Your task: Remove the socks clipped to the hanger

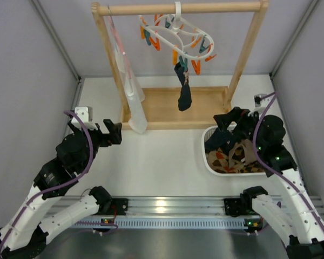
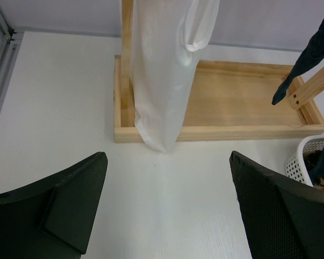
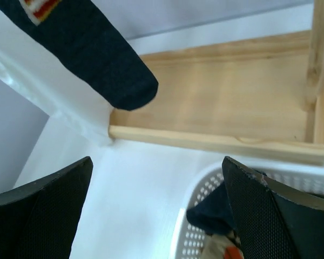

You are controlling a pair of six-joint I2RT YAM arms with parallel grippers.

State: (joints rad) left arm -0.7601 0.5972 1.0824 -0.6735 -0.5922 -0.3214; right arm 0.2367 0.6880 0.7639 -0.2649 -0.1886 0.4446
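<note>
The white peg hanger (image 1: 175, 29) with orange and teal clothespins hangs from the wooden rod. One dark navy sock (image 1: 183, 89) is still clipped to it and dangles over the rack's base; its toe shows in the right wrist view (image 3: 105, 65) and the left wrist view (image 2: 308, 54). Several other socks (image 1: 235, 154) lie in the white basket (image 1: 209, 135). My left gripper (image 1: 111, 133) is open and empty, high over the table left of the rack (image 2: 167, 159). My right gripper (image 1: 233, 116) is open and empty over the basket's far-left rim (image 3: 157, 160).
A long white cloth (image 1: 132, 91) on a thin pink hanger hangs at the rack's left post and reaches the wooden base tray (image 1: 162, 105). The basket rim (image 3: 205, 189) lies under my right fingers. Grey walls close in both sides.
</note>
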